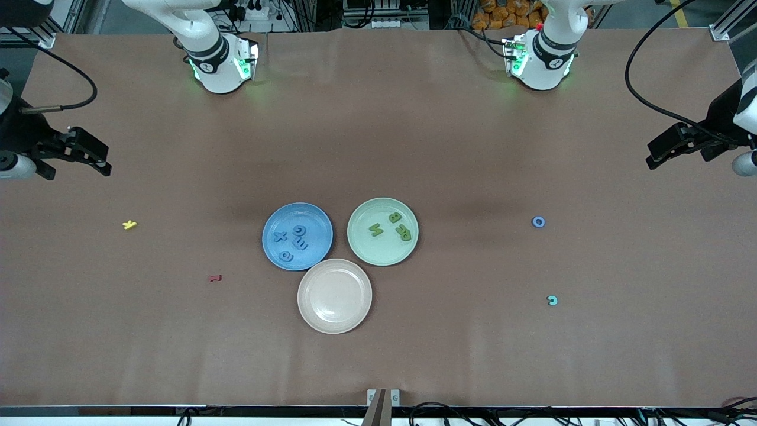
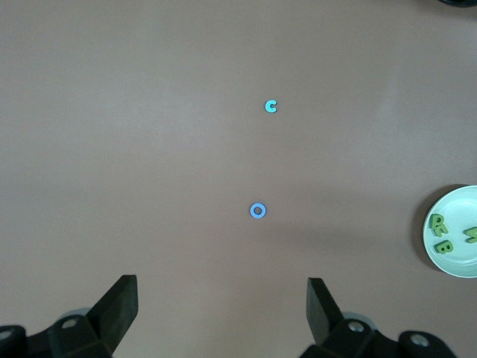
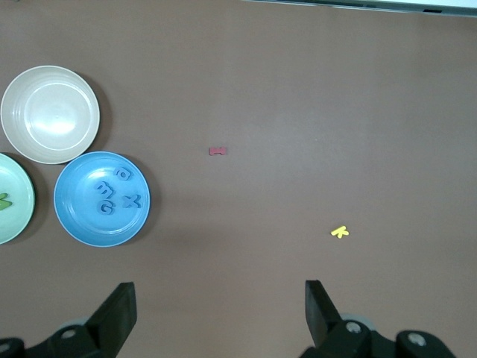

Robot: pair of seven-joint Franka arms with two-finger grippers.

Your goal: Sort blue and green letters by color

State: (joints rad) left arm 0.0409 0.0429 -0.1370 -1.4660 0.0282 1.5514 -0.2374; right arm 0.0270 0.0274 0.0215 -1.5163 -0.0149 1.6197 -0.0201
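Several blue letters point(image 1: 299, 231) lie in the blue plate point(image 1: 313, 218). Three green letters point(image 1: 395, 218) lie in the green plate point(image 1: 378, 252) beside it. A blue O point(image 1: 538, 222) lies on the bare table toward the left arm's end, and shows in the left wrist view point(image 2: 258, 211). A lighter teal-blue C point(image 1: 552, 300) lies nearer to the front camera than the O, also in the left wrist view point(image 2: 271, 107). My left gripper point(image 1: 653, 155) point(image 2: 222, 294) is open and empty at its end of the table. My right gripper point(image 1: 105, 161) point(image 3: 220, 294) is open and empty at the other end.
An empty beige plate point(image 1: 335, 296) touches both coloured plates, nearer to the front camera. A yellow letter point(image 1: 129, 224) and a dark red letter point(image 1: 214, 277) lie toward the right arm's end. The right wrist view shows the blue plate point(image 3: 82, 224) and beige plate point(image 3: 50, 114).
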